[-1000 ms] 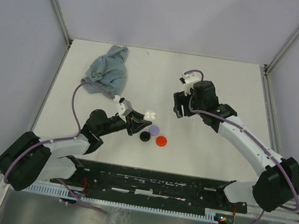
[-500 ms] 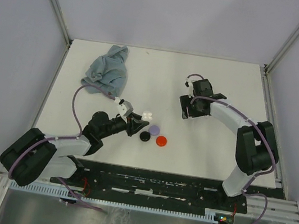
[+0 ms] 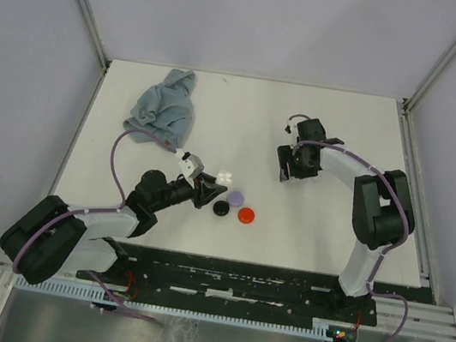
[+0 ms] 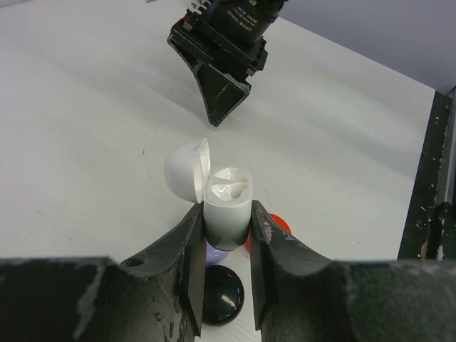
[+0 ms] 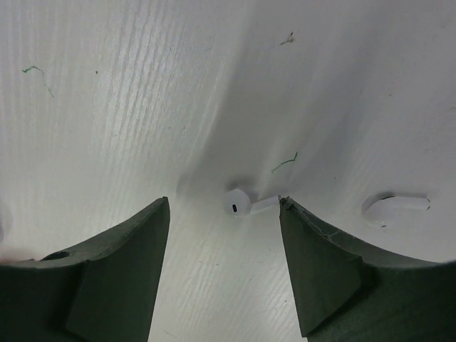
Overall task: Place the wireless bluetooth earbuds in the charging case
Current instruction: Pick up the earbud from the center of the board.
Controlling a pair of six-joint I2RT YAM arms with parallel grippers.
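Straddling with the spread right gripper (image 5: 224, 205) a small white plastic earbud (image 5: 237, 202) on the white surface (image 5: 107, 100), probably light, hard and slippery, best pinched across its bulb, while pinching the open white charging case (image 4: 228, 206) in the left gripper (image 4: 226, 217).

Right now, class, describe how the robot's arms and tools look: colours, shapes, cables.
The left arm and right arm have white links, bulky black joints and a looping lavender cable each. The left tool and right tool have dark, wedge-shaped fingers.
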